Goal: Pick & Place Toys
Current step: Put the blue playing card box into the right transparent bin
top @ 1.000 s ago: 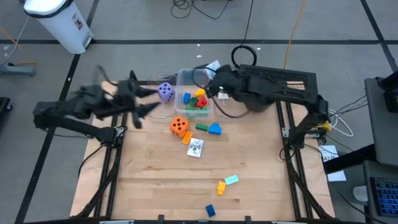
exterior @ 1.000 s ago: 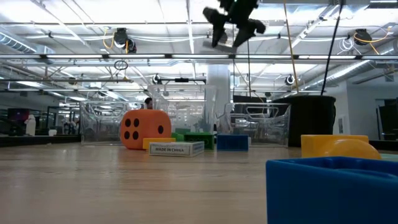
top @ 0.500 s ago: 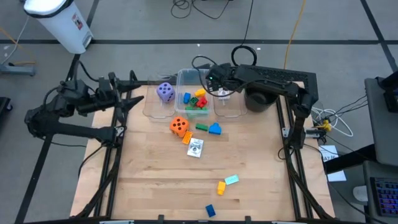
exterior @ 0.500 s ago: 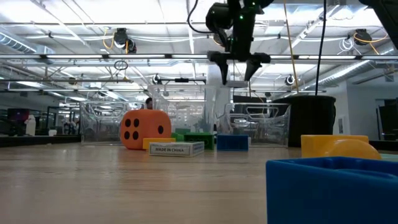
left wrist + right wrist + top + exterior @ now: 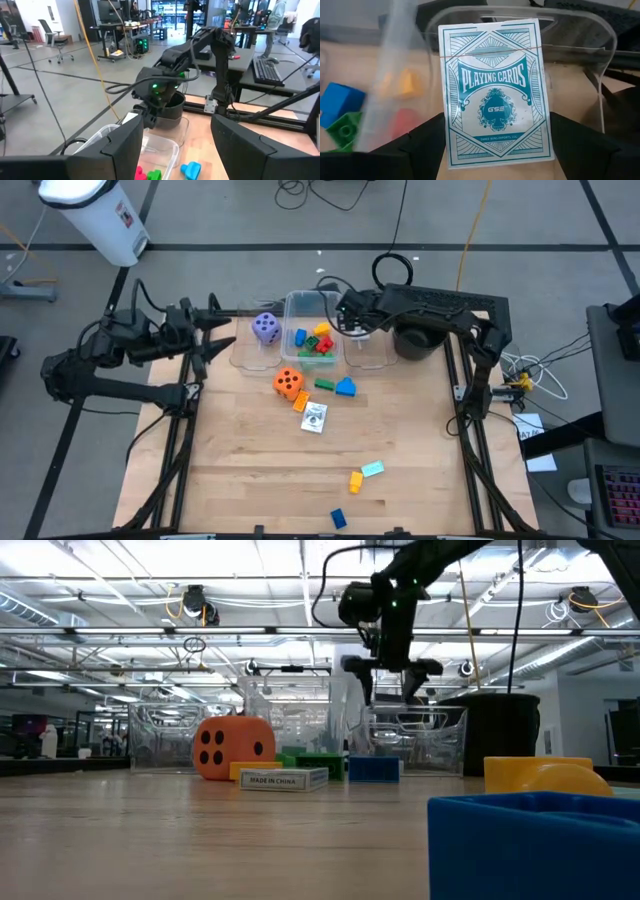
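card pack: "PLAYING CARDS", "GSE" | small box: "MADE IN CHINA"

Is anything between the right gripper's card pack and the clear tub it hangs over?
Nothing visible blocks it. The right gripper holds the playing card pack above the clear tub by the black pot; below the pack only the tub's transparent walls show. The left gripper waits apart at the table's left edge.
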Controlling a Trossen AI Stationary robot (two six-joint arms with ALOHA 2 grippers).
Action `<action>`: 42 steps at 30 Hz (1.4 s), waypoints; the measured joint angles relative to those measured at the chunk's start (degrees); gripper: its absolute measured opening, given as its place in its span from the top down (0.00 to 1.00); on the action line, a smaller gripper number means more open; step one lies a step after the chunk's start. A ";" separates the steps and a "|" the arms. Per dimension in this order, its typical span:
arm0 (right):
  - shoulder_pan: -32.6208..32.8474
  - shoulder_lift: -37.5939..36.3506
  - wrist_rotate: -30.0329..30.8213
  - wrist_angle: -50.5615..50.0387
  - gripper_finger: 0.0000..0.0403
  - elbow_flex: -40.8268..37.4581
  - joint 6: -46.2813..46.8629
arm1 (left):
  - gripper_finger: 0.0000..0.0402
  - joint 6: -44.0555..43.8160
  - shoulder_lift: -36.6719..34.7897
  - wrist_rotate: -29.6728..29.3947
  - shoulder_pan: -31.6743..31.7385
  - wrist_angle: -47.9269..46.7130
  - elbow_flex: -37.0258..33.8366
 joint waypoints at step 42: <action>-6.91 0.33 -4.70 13.87 0.25 -11.89 -0.81 | 0.40 -1.86 2.39 11.53 10.93 0.74 -0.04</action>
